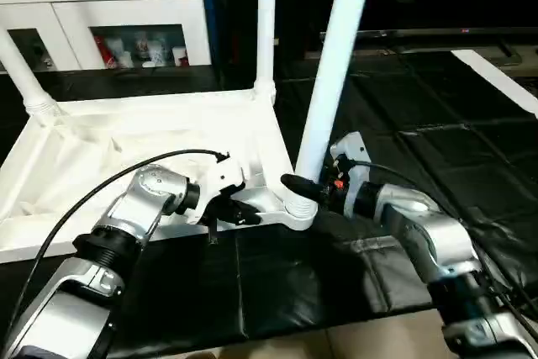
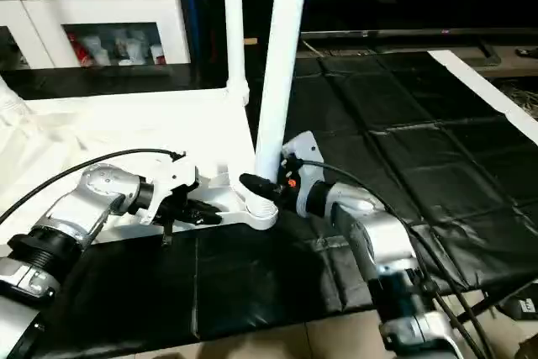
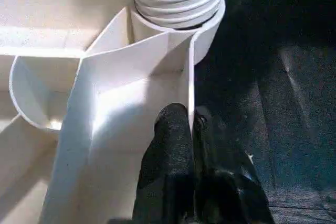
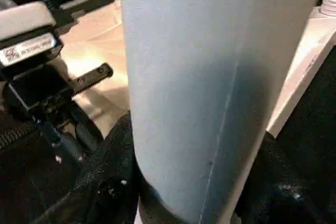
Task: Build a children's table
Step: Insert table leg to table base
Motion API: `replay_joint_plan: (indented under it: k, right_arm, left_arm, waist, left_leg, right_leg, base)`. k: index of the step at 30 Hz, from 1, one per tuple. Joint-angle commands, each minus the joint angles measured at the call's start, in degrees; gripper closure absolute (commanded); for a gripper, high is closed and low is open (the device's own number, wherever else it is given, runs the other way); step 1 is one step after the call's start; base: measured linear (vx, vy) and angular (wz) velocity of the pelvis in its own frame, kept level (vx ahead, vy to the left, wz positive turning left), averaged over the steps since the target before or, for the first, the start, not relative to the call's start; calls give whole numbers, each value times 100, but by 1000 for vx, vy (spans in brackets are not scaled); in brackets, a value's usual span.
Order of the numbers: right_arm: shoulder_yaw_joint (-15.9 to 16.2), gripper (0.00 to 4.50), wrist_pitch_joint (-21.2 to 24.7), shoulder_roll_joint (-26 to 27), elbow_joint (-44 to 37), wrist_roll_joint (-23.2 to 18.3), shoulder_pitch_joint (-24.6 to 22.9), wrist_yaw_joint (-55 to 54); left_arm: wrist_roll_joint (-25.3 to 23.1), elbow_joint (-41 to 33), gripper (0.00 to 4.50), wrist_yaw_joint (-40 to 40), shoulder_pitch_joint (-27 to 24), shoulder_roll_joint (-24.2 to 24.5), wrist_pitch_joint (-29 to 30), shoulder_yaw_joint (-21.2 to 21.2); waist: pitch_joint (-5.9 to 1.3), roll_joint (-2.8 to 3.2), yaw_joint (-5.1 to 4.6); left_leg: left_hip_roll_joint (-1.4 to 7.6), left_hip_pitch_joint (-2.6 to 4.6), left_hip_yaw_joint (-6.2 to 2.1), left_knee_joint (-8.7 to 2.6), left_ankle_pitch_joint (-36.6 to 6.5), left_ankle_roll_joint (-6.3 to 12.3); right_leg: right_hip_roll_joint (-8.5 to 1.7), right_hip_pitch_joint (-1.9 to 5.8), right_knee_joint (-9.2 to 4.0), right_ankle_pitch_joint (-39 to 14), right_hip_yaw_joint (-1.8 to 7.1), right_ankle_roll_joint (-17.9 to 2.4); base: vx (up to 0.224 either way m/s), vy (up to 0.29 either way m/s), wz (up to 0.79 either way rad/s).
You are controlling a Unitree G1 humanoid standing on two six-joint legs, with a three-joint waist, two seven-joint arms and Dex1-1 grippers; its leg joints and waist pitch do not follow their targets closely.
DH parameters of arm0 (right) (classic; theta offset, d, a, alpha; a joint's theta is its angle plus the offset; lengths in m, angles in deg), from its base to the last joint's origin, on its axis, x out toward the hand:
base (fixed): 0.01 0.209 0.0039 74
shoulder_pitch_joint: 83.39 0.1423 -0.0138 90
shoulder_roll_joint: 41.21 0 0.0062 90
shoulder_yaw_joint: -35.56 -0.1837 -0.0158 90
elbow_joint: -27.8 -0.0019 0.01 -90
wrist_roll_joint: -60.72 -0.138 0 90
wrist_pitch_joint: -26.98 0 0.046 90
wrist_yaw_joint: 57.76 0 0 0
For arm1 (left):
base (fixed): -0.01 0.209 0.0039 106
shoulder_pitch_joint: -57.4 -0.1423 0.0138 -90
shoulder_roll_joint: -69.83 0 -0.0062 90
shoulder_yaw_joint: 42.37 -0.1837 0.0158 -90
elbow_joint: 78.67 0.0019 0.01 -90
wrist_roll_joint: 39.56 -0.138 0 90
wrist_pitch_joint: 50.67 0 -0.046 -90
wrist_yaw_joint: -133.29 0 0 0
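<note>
one tabletop [image 1: 126, 149], three legs [image 1: 336, 65], one cabinet [image 1: 101, 6]

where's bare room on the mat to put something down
Free: black mat in front of the tabletop, between both forearms, and the mat stretch right of the near leg. Crowded: the near corner socket, where the left gripper and right gripper meet.

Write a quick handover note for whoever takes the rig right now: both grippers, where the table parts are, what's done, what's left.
Left gripper: shut on the edge wall of the table top, beside the near corner socket.
Right gripper: fingers closed around the base of the near leg, just above that socket.
Table top lies underside up on the black mat.
Done: far-left leg and far-right leg stand in their sockets; the near leg's threaded end sits in its socket.
Left: confirm the near leg is tight; the fourth leg isn't placed from what I can see.
</note>
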Motion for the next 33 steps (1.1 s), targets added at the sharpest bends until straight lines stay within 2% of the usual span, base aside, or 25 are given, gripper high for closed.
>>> replay_joint_plan:
  k: [1,2,3,4,5,7,8,10,11,12,13,14,15,18,20,24,25,26,27,28,29,30,31,32,33]
  right_arm:
    - [-88,257,-24,16,269,27,-48,-9]
    - [-89,257,-27,16,270,26,-51,-8]
    - [-100,257,-59,18,286,20,-79,-4]
    - [-111,257,-94,31,283,6,-131,-6]
    - [-136,258,-148,53,268,-23,-221,-7]
    - [-209,258,-277,156,217,-76,-458,-41]
    - [-278,258,-408,250,176,-140,-666,-67]
    - [-303,258,-511,311,182,-167,-769,-89]
    - [-304,258,-521,317,183,-167,-777,-91]
    - [-335,258,-614,382,163,-193,-885,-112]
    - [-373,258,-677,443,134,-229,-973,-139]
    - [-411,258,-747,494,97,-266,-1068,-151]
    - [-437,258,-836,538,61,-279,-1165,-162]
    - [-438,258,-1056,582,3,-212,-1313,-179]
    - [-406,258,-1274,565,-49,-102,-1429,-198]
    - [-231,258,-1496,404,-100,147,-1557,-155]
    - [-11,258,-1595,213,-89,423,-1539,-53]
    - [54,258,-1596,157,-88,500,-1519,-32]
    - [136,259,-1594,86,-86,595,-1491,-7]
    - [300,259,-1592,-49,-71,759,-1416,70]
    - [395,259,-1560,-119,-46,835,-1347,137]
    - [485,259,-1546,-182,2,909,-1262,212]
    - [529,259,-1547,-216,34,947,-1209,264]
    - [589,259,-1539,-253,92,984,-1116,358]
    - [635,259,-1519,-276,138,1002,-1038,439]
  left_arm:
    - [111,-250,450,-26,50,-24,116,109]
    - [111,-251,450,-26,49,-23,117,110]
    - [115,-259,450,-27,48,-17,129,115]
    - [127,-258,450,-16,47,-11,154,134]
    - [147,-258,450,3,47,-6,192,163]
    - [191,-258,450,20,49,22,279,229]
    - [219,-259,450,40,64,32,349,276]
    - [226,-248,450,54,82,44,385,304]
    - [225,-246,450,55,84,45,387,306]
    - [213,-212,450,77,117,52,401,323]
    - [200,-168,450,105,154,52,405,337]
    - [179,-117,450,138,191,46,401,342]
    - [152,-62,450,164,231,43,388,344]
    - [118,41,450,219,309,34,385,349]
    - [80,141,450,294,377,21,357,349]
    - [73,194,450,361,427,17,368,345]
    - [57,192,450,389,432,28,366,343]
    - [50,190,450,397,431,33,362,341]
    - [39,188,450,408,429,39,355,339]
    - [11,188,450,432,420,52,333,330]
    - [-13,176,450,446,403,70,314,320]
    - [-42,168,450,461,386,90,289,308]
    - [-60,154,450,476,371,101,281,300]
    - [-97,129,450,498,340,127,258,285]
    - [-126,102,450,510,310,151,240,272]
  waist:
    - [-385,34,9]
    - [-385,58,10]
    - [-386,48,8]
    - [-391,124,25]
    - [-388,92,10]
    - [-391,173,19]
    - [-398,152,16]
    - [-394,228,14]
    - [-400,201,9]
    - [-391,208,10]
    - [-382,333,19]
    - [-382,282,5]
    - [-392,275,10]
    - [-382,369,5]
    - [-374,363,-5]
    - [-366,398,4]
    - [-368,377,4]
    - [-375,301,3]
    - [-377,344,21]
    - [-370,260,12]
    - [-369,314,24]
    - [-365,314,15]
    - [-375,191,29]
    - [-366,180,37]
    - [-364,199,31]
  left_leg:
    - [108,30,-34,-441,-1633,-40]
    - [108,28,-35,-443,-1627,-44]
    - [108,24,-35,-445,-1621,-46]
    - [105,30,-44,-443,-1627,-60]
    - [107,20,-34,-447,-1643,-61]
    - [100,24,-40,-448,-1740,-85]
    - [94,26,-43,-451,-1791,-78]
    - [91,33,-49,-451,-1893,-77]
    - [89,27,-52,-455,-1882,-69]
    - [78,18,-50,-451,-1835,-55]
    - [75,26,-53,-447,-1897,-54]
    - [69,29,-54,-449,-1954,-35]
    - [71,31,-56,-450,-1918,-26]
    - [49,23,-52,-444,-1887,30]
    - [39,22,-52,-441,-1888,61]
    - [50,19,-61,-448,-1867,102]
    - [53,16,-61,-454,-1859,98]
    - [52,-2,-53,-457,-1764,113]
    - [55,-1,-61,-456,-1721,120]
    - [55,-22,-49,-457,-1662,146]
    - [52,-2,-43,-448,-1664,156]
    - [52,-6,-42,-445,-1676,160]
    - [43,-27,-45,-443,-1564,189]
    - [59,-1,-28,-444,-1559,211]
    - [63,2,-38,-447,-1603,200]
  right_leg:
    - [-410,263,-559,-2437,288,-754]
    - [-404,264,-553,-2353,289,-785]
    - [-401,270,-546,-2313,288,-798]
    - [-403,269,-531,-2240,289,-829]
    - [-397,271,-544,-2209,290,-825]
    - [-394,273,-548,-2122,287,-861]
    - [-388,286,-546,-2088,280,-885]
    - [-384,279,-553,-2094,273,-920]
    - [-380,295,-549,-2078,269,-928]
    - [-373,302,-547,-2082,267,-940]
    - [-383,286,-562,-2176,268,-929]
    - [-376,289,-580,-2278,256,-898]
    - [-381,298,-577,-2284,257,-888]
    - [-370,289,-605,-2457,250,-811]
    - [-371,282,-639,-2690,235,-708]
    - [-373,262,-667,-2877,230,-628]
    - [-364,267,-663,-2845,226,-620]
    - [-359,286,-656,-2742,230,-609]
    - [-365,283,-627,-2698,235,-631]
    - [-362,287,-627,-2690,239,-620]
    - [-375,265,-637,-2779,246,-607]
    - [-382,266,-647,-2822,247,-593]
    - [-387,290,-618,-2852,242,-558]
    - [-401,244,-663,-2974,255,-509]
    - [-402,243,-653,-3016,249,-510]
  base:
    - [0,0,0]
    - [0,0,0]
    - [0,0,0]
    - [0,0,0]
    - [0,0,0]
    - [0,0,0]
    - [0,0,0]
    - [0,0,0]
    - [0,0,0]
    - [0,0,0]
    - [0,0,0]
    - [0,0,0]
    - [0,0,0]
    - [0,0,0]
    - [0,0,0]
    - [0,0,0]
    - [0,0,0]
    - [0,0,0]
    - [0,0,0]
    - [0,0,0]
    - [0,0,0]
    - [0,0,0]
    - [0,0,0]
    - [0,0,0]
    - [0,0,0]
